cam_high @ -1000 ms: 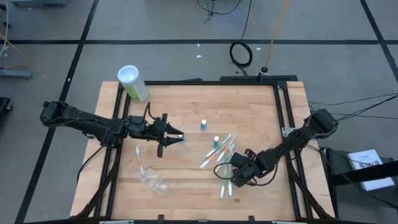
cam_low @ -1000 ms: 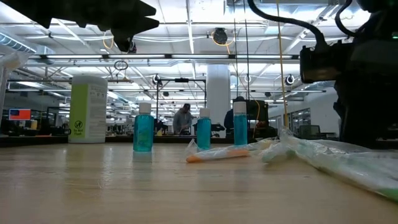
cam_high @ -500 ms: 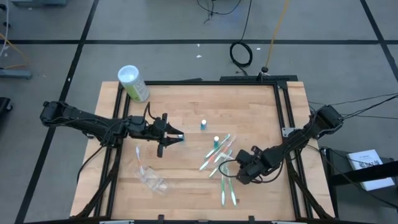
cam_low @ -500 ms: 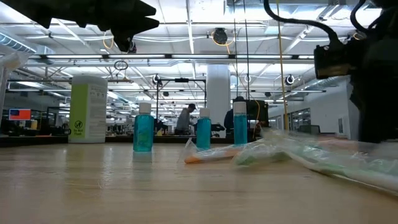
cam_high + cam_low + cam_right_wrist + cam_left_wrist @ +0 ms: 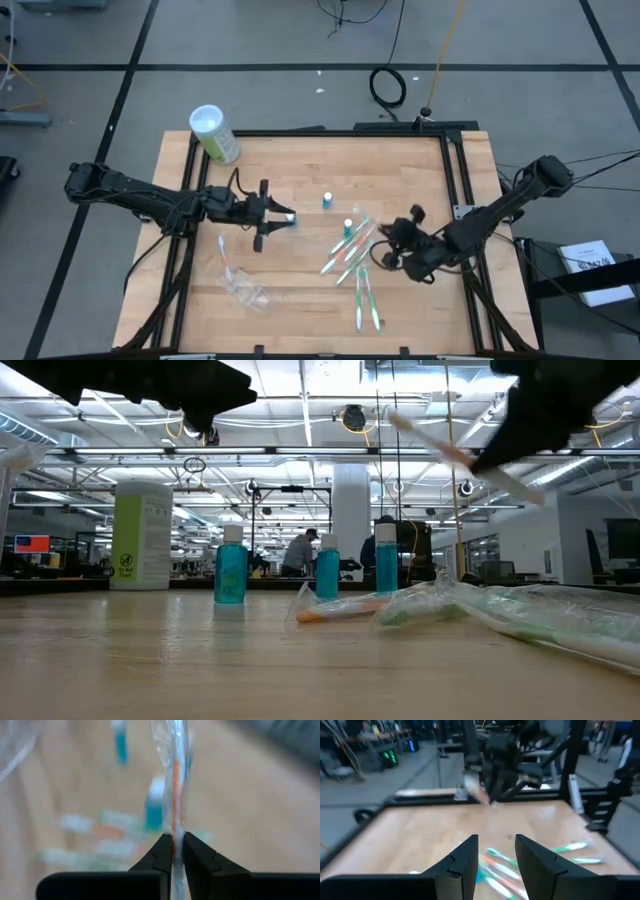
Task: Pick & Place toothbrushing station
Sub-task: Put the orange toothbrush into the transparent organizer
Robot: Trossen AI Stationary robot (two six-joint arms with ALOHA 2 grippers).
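My right gripper [image 5: 398, 238] hangs above the table's right half, shut on a white toothbrush [image 5: 455, 454] with an orange accent, in a clear wrapper. More wrapped toothbrushes [image 5: 350, 246] lie flat at mid-table, and two more [image 5: 365, 302] lie nearer the front edge. Three blue tubes [image 5: 230, 574] [image 5: 327, 571] [image 5: 386, 568] stand upright on their bases. A clear holder [image 5: 243, 288] lies at the front left. My left gripper [image 5: 496, 851] hovers left of centre, open, nothing between its fingers. My right gripper pinches the wrapped toothbrush at its orange part [image 5: 175, 836] between its two fingers. The brush runs on ahead past the fingertips, and a piece of it sticks out behind them. It hangs tilted, one end higher [image 5: 398, 418], clear of the table.
A large green canister with a white lid [image 5: 213, 133] stands at the table's far left corner. A black frame [image 5: 455, 170] runs round the wooden top. Bare wood lies along the front edge.
My right gripper has risen and gone toward the table's far edge, tipping as it went. It has taken a wrapped toothbrush up from the heap near the front, and the brush now hangs tilted, clear of the table. The brushes left on the table have shifted a little.
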